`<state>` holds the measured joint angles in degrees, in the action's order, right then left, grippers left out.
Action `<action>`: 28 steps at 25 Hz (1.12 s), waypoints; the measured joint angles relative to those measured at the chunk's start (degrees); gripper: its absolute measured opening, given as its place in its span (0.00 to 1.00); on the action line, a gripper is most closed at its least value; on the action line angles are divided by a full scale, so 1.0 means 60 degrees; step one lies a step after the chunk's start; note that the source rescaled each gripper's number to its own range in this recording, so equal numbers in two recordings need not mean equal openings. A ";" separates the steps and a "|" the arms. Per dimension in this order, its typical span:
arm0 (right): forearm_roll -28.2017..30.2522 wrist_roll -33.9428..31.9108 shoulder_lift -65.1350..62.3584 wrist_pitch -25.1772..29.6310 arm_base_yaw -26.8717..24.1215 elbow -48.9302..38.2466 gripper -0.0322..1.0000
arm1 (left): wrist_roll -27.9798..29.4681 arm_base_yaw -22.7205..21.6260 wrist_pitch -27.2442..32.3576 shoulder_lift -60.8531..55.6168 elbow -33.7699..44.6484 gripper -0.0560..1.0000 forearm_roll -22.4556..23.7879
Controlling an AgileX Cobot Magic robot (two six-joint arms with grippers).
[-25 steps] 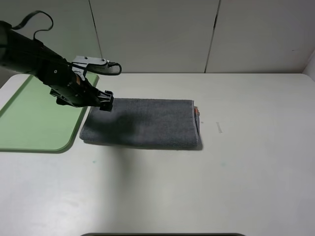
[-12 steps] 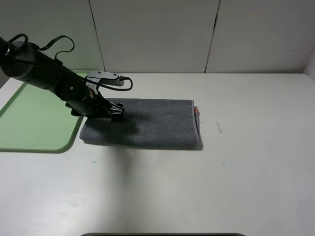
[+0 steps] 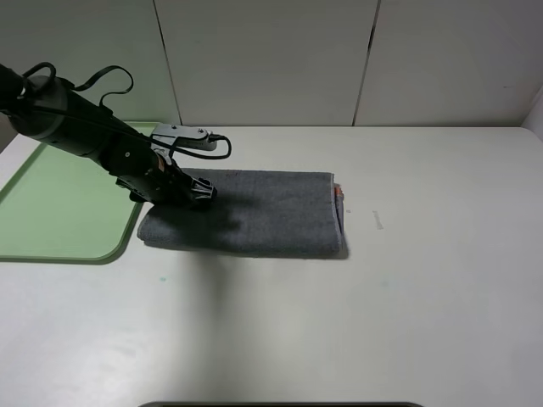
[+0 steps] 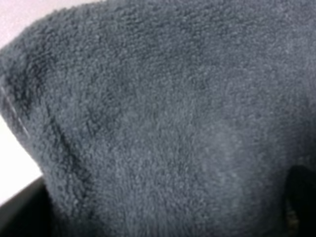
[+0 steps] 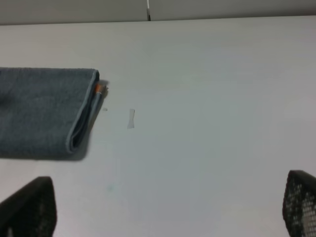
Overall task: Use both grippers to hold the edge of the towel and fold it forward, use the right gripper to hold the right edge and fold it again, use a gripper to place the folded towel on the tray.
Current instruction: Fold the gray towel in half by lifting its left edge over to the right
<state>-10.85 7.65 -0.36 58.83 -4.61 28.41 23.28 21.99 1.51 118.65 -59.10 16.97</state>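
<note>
The left claw, black with a silver-grey plate behind it, is pressed down onto the towel near that cloth's upper left corner, left of centre in the high view. In its wrist view deep, fuzzy terry pile fills nearly everything, and two dark finger shapes show at the sides with cloth between them; whether they are pinching the cloth or only spread over it I cannot tell. Behind the claw the bulky black arm slants up toward the upper left of the frame, with a looping black cable over it. The towel is dark grey, folded into a long, soft-edged rectangle lying flat across the middle of the frame, its layers showing as a rounded fold at the right end, where a sliver of orange band peeks out. The pale green tray, smooth plastic with a rounded corner and low rim, lies at the left edge, just beside the towel's left end. The right claw is spread wide, its dark, mesh-textured fingertips far apart over bare table, well apart from the towel's folded end. The table is matte white, with a small pale mark just right of the towel.
</note>
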 joint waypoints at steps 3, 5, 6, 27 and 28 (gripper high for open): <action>0.0000 0.0000 0.0000 0.0000 0.0000 0.0000 1.00 | 0.0000 0.0047 -0.0044 0.0010 0.0000 0.57 -0.0097; 0.0000 0.0000 0.0000 0.0000 0.0000 0.0000 1.00 | 0.0009 0.0049 -0.0071 0.0010 0.0000 0.42 -0.0197; 0.0000 0.0000 0.0000 0.0000 0.0000 0.0000 1.00 | 0.0029 0.0064 -0.0071 0.0010 0.0000 0.36 -0.0218; 0.0000 0.0000 0.0000 0.0000 0.0000 0.0000 1.00 | 0.0194 0.0081 0.1282 -0.0966 0.0052 0.20 -0.0218; 0.0000 0.0000 0.0000 0.0000 0.0000 0.0000 1.00 | 0.0194 0.0081 0.1393 -0.1099 0.0052 0.20 -0.0218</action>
<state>-10.85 7.65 -0.36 58.83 -4.61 28.41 24.45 22.48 9.86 112.06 -58.78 15.66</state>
